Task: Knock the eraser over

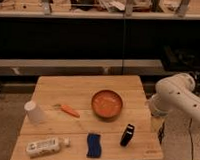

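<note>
The eraser (pixel 127 134) is a small black block with a pale stripe near its top end. It stands slightly tilted near the front right of the wooden table (pixel 83 89), just in front of the orange bowl (pixel 107 104). My white arm (pixel 179 98) reaches in from the right. My gripper (pixel 159 131) hangs down beside the table's right edge, to the right of the eraser and apart from it.
A flat blue wavy-edged pad (pixel 93 144) lies left of the eraser. An orange carrot (pixel 69 110), an upturned white cup (pixel 34 112) and a white bottle lying on its side (pixel 44 146) are on the table's left half. Dark shelving (pixel 95 39) stands behind the table.
</note>
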You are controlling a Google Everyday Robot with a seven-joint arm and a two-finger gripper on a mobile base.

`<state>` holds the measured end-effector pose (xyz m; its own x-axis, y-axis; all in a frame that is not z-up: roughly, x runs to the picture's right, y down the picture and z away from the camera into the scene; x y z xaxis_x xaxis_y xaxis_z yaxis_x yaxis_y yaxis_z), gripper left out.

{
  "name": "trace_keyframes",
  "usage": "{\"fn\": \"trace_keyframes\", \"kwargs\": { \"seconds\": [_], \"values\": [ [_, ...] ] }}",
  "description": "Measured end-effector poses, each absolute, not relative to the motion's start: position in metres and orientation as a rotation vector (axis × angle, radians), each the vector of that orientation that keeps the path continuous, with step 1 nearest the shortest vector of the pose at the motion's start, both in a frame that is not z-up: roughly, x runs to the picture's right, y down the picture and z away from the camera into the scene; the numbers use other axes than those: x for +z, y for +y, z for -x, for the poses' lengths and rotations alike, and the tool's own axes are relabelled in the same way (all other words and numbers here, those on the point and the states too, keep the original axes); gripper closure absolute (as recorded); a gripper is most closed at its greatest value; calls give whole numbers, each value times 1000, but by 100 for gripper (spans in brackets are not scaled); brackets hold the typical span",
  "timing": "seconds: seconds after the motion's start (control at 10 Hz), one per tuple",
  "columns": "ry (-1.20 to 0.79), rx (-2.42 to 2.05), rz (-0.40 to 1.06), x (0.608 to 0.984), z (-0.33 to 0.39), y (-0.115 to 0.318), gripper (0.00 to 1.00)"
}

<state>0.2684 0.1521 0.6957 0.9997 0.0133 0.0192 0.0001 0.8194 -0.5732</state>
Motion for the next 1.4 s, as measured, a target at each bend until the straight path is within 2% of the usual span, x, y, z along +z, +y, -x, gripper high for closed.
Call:
{"fn": "trace_keyframes", "kwargs": {
  "seconds": [1.4],
  "values": [
    [-99, -1, 658, 698, -250, 178, 20]
  ]
}}
